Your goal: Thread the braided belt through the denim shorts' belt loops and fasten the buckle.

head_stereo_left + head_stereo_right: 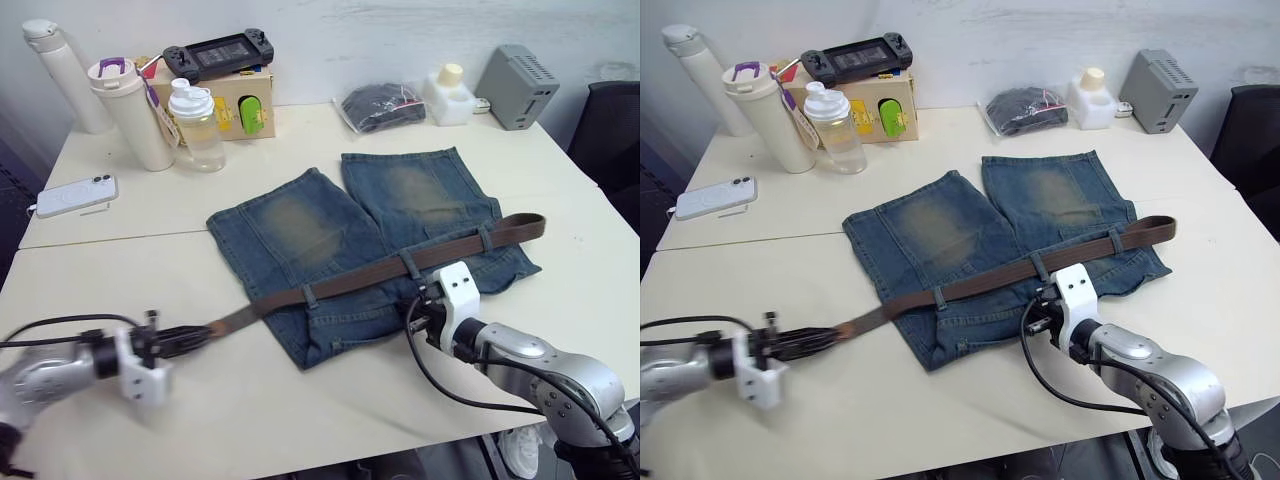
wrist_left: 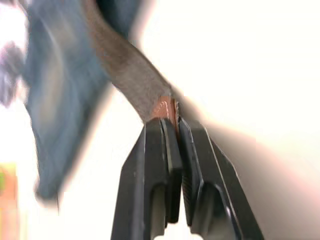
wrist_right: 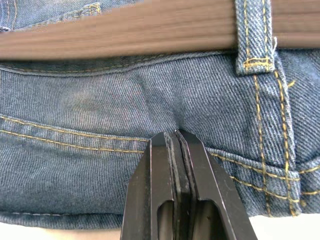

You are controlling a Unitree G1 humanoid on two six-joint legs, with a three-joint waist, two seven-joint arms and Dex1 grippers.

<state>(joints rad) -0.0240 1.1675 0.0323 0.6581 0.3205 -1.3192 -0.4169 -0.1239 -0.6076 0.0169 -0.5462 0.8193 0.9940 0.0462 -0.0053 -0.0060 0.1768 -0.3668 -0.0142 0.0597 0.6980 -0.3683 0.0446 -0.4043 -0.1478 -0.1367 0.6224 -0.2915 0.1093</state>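
The denim shorts (image 1: 300, 225) lie flat mid-table, waistband toward me. The braided belt (image 1: 365, 277) runs along the waistband under three belt loops (image 1: 310, 294) (image 1: 410, 264) (image 1: 485, 238). Its right end (image 1: 530, 226) reaches past the shorts, and I cannot make out the buckle. My left gripper (image 1: 192, 338) is shut on the belt's tan tip (image 2: 165, 107), left of the shorts. My right gripper (image 3: 175, 135) is shut, its tips pinching a pucker of denim just below the belt (image 3: 125, 30) and beside a loop (image 3: 254, 37).
At the back stand a phone (image 1: 76, 194), a white flask (image 1: 58, 75), a tumbler (image 1: 128, 112), a clear bottle (image 1: 198, 125), a box with a game console (image 1: 222, 52), a bagged dark bundle (image 1: 383, 104), a white jar (image 1: 449, 94) and a grey device (image 1: 518, 86). A black chair (image 1: 612, 130) is at the right.
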